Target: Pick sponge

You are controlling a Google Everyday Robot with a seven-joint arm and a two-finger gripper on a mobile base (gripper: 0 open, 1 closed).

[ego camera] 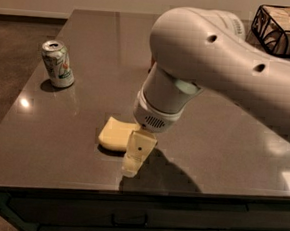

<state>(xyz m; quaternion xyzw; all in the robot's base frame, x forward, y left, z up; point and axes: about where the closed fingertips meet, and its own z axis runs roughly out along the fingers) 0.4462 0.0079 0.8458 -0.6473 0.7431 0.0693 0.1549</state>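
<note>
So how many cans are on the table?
1. The can stands near the table's left edge. The arm could hide others behind it. The hand is low at the sponge's right end, near the front edge.

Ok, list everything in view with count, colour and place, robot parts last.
Pale yellow soft foam sponge: one, pale yellow, flat on the table near its front edge, its right end hidden behind the end effector.
Green-and-white metal soda can: one, green and white, upright on the table's left side.
Dark wire basket: one, black, top right of the view; pale contents unclear.
Glossy dark brown table: one, dark brown, fills most of the view.
Robot arm: one, white, reaching in from the right over the table.
End effector: one, cream, pointing down at the sponge's right end.
</note>
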